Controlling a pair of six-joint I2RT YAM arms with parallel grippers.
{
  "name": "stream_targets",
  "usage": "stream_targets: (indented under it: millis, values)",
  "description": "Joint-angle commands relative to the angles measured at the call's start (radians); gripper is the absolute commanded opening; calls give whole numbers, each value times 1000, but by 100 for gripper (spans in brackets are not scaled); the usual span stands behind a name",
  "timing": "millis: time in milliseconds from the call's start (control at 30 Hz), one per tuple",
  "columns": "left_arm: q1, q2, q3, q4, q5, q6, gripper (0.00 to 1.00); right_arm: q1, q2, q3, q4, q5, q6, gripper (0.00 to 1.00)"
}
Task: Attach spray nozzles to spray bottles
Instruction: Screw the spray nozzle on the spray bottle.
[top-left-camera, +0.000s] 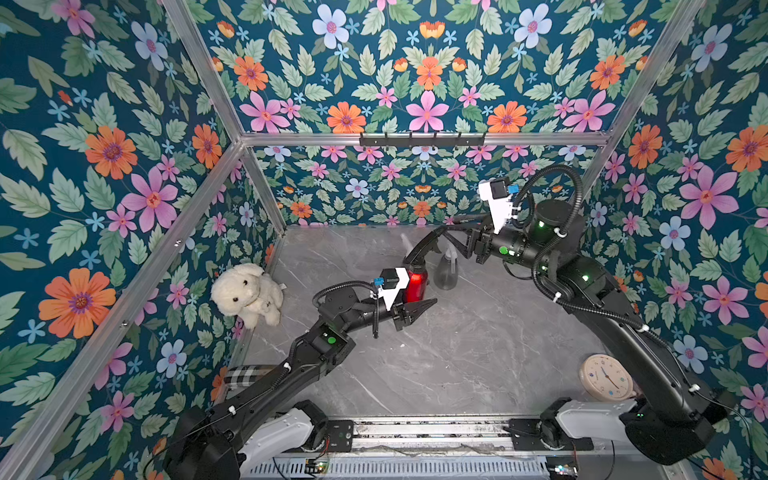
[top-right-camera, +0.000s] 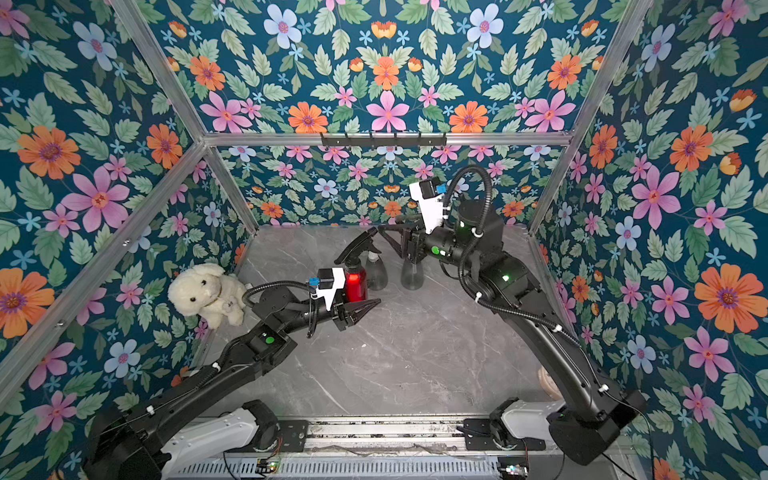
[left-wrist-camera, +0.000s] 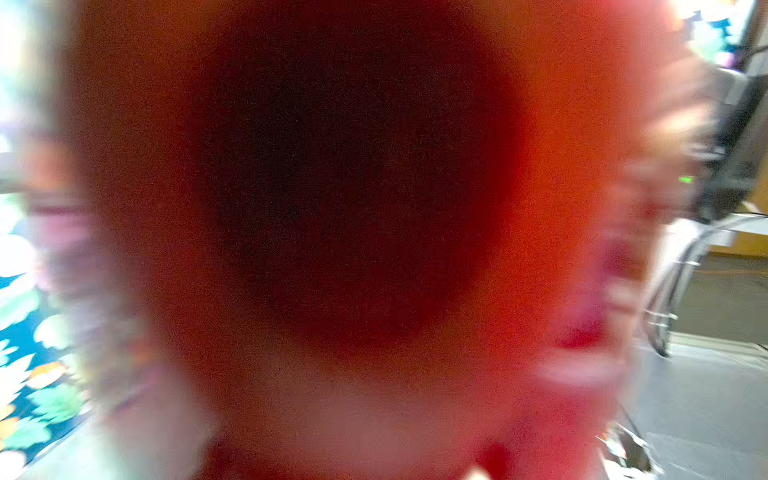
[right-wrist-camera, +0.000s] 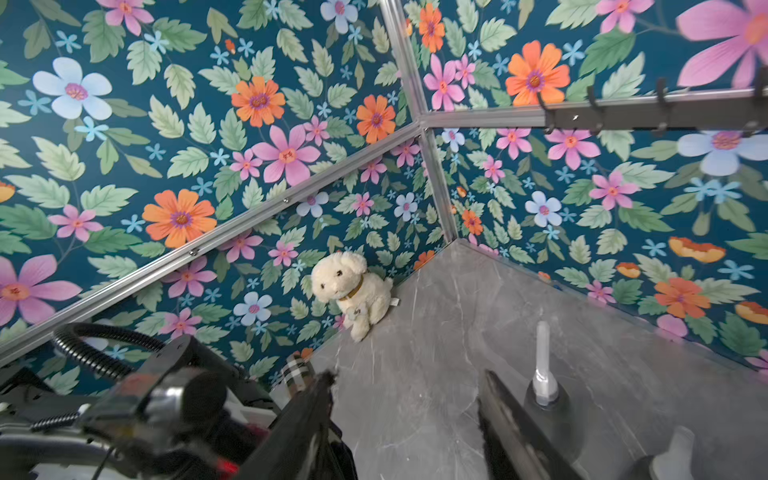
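A: That red bottle (top-left-camera: 415, 286) is held up off the table with the black nozzle (top-left-camera: 419, 249) on top. The left pincer (top-left-camera: 432, 301) is half open, gripping it, its wrist crowding it.

B: And the right pincer (right-wrist-camera: 405, 378) gapes empty. Count: three bottles, three nozzles, I think; one's blurry.

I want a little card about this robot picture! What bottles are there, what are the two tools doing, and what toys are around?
red bottle: held up by the left tool, black nozzle on top
grey bottle: standing on the table, whitish top
second grey bottle: beside it, top hidden under the right arm
left tool: half open, holding up the red bottle
right tool: open, empty, near the bottle tops
plush dog: sitting by the wall
clock: near the right arm
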Motion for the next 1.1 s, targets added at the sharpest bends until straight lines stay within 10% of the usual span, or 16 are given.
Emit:
stream_targets:
  millis: [0,667,1067]
  values:
    - [3,9,9,22,27,-9,0,2,33,34,-61,-154,-42,58]
    - [23,24,11,35,30,-26,0,156,-19,-50,-15,-164,-108,62]
    - [23,34,16,32,-7,-23,0,185,5,-62,29,-154,-78,32]
